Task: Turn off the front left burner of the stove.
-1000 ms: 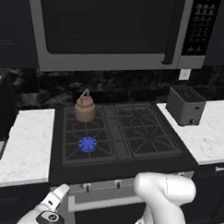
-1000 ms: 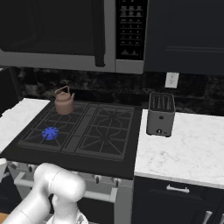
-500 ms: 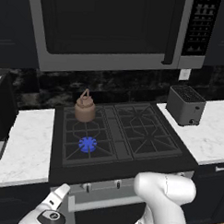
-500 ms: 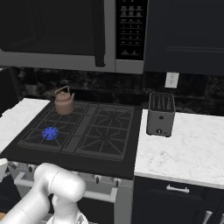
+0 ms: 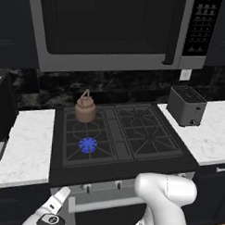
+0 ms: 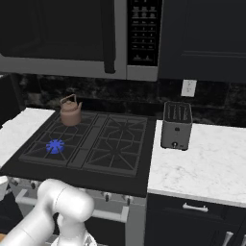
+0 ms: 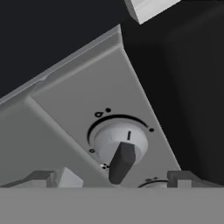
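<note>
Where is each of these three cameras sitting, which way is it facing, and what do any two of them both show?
Left base view: behind the arm to its left, looking forward and down at the stove; the white arm rises lower right.
Right base view: behind the arm to its right, same direction; the arm rises lower left.
Hand view: on the hand, close to a knob on the silver front strip.
Shared: both base views show the lit front left burner, kettle, toaster and microwave.

Dark cabinets (image 6: 202, 38) above and below; black speckled backsplash (image 5: 124, 89) with a white wall outlet (image 6: 187, 88). White marble counter (image 6: 206, 161) either side, carrying a grey toaster (image 6: 176, 126). Silver-framed microwave (image 5: 113, 28) mounted overhead.
</note>
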Robot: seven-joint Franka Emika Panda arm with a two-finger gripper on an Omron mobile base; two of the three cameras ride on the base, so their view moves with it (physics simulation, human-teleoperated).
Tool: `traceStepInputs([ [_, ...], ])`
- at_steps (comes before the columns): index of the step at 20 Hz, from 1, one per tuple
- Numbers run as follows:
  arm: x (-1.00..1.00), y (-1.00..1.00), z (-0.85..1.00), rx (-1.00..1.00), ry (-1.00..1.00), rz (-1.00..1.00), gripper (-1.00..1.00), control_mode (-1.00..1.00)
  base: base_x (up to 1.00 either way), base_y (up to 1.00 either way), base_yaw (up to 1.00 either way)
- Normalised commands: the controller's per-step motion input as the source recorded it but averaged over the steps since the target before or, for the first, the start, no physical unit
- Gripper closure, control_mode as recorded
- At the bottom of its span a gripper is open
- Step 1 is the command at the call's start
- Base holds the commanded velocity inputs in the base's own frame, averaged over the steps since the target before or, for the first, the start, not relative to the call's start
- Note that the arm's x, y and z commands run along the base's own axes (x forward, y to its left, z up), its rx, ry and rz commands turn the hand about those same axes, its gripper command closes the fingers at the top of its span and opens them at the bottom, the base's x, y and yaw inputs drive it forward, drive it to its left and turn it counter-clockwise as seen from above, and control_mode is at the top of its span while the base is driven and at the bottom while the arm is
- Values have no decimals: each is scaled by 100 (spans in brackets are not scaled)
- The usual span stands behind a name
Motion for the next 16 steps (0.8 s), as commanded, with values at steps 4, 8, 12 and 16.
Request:
traceStepInputs([
  [4,16,0,-1,0,-8,0,-100,-100,0,0,0],
  [8,36,0,3,0,0,0,-100,-100,0,0,0],
  [12,15,0,1,0,0,0,-100,-100,0,0,0],
  [16,0,0,0,0,-5,0,-100,-100,0,0,0],
])
